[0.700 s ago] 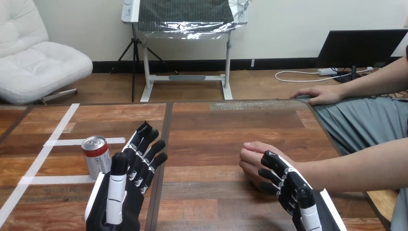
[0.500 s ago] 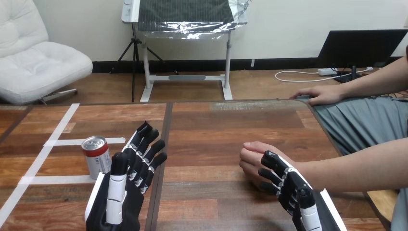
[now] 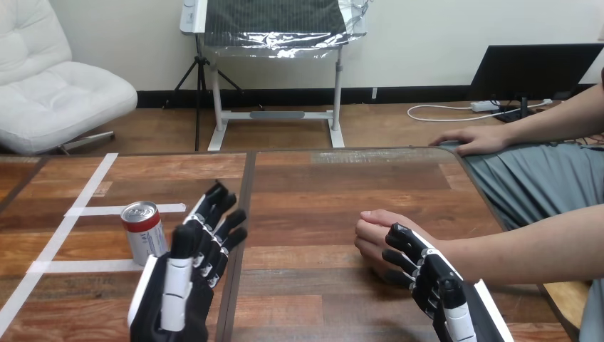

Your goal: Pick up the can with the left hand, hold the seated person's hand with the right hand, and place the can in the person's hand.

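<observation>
A red and silver can [image 3: 143,231] stands upright on the wooden table [image 3: 320,185], left of centre. My left hand [image 3: 186,281] is just right of the can and a little nearer, open, with straight fingers pointing away; it is apart from the can. The person's hand [image 3: 376,235] rests loosely closed on the table at centre right, its forearm running off to the right. My right hand [image 3: 429,279] lies against the near side of that wrist, open, its relaxed fingers touching the wrist without wrapping round it.
White tape lines [image 3: 78,210] cross the table's left part around the can. The person's other hand [image 3: 474,140] rests at the table's far right corner. A dark seam [image 3: 242,206] runs down the middle of the table.
My left hand has tilted slightly, its thumb leaning a bit to the right. The can, my right hand and the person's hand have stayed put.
</observation>
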You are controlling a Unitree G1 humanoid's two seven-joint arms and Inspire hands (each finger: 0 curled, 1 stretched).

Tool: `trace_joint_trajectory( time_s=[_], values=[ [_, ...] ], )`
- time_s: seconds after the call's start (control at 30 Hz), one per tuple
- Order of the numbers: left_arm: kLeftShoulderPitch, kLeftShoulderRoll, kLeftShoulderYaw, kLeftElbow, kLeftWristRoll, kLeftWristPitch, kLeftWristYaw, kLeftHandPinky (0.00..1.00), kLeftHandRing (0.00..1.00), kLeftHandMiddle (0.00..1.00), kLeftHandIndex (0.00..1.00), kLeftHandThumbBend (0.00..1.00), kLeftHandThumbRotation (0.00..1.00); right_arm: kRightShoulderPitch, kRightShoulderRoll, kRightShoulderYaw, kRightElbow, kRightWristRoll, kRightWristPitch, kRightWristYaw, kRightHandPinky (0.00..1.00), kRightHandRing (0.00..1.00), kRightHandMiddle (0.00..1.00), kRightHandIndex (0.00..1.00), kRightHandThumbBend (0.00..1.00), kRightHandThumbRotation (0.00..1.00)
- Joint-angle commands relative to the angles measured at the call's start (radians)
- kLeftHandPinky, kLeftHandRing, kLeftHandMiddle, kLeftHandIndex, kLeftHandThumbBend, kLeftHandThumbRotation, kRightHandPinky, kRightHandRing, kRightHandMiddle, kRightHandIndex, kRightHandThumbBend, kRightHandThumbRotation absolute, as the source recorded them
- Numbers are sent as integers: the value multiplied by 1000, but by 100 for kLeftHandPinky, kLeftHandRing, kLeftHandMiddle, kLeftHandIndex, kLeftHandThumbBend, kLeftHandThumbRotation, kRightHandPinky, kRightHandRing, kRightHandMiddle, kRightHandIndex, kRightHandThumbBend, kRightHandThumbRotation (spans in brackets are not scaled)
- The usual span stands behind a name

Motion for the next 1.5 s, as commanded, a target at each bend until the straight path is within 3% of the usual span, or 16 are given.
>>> trace_joint_trajectory(
  time_s=[0.0, 0.33, 0.77, 1.1, 1.23, 1.47],
  values=[
    [-58, 12, -14, -7, 36, -52, 2, 92, 92, 93, 92, 70, 90, -62, -6, -6, -29, 4, -9, 0, 84, 88, 90, 89, 98, 98],
    [-183, 49, 18, 33, 71, -98, 27, 92, 91, 92, 91, 74, 82, -76, -5, -4, -19, -1, 2, 0, 84, 89, 91, 89, 98, 98],
    [-328, 95, 49, 42, 85, -118, 75, 82, 87, 89, 88, 81, 81, -83, 3, -2, -10, -12, -2, -6, 85, 88, 91, 89, 98, 99],
    [-409, 135, 73, 47, 93, -106, 100, 82, 88, 90, 89, 84, 82, -87, 9, -5, -5, -4, -6, -2, 84, 88, 90, 89, 98, 99],
    [-443, 147, 88, 69, 86, -112, 104, 87, 90, 91, 90, 84, 84, -84, 7, -5, -9, -6, -3, -3, 84, 88, 90, 89, 98, 98],
    [-498, 166, 110, 108, 82, -133, 116, 86, 88, 90, 89, 84, 83, -85, 6, -8, -7, -9, -9, -4, 84, 88, 90, 89, 98, 98]
  ],
)
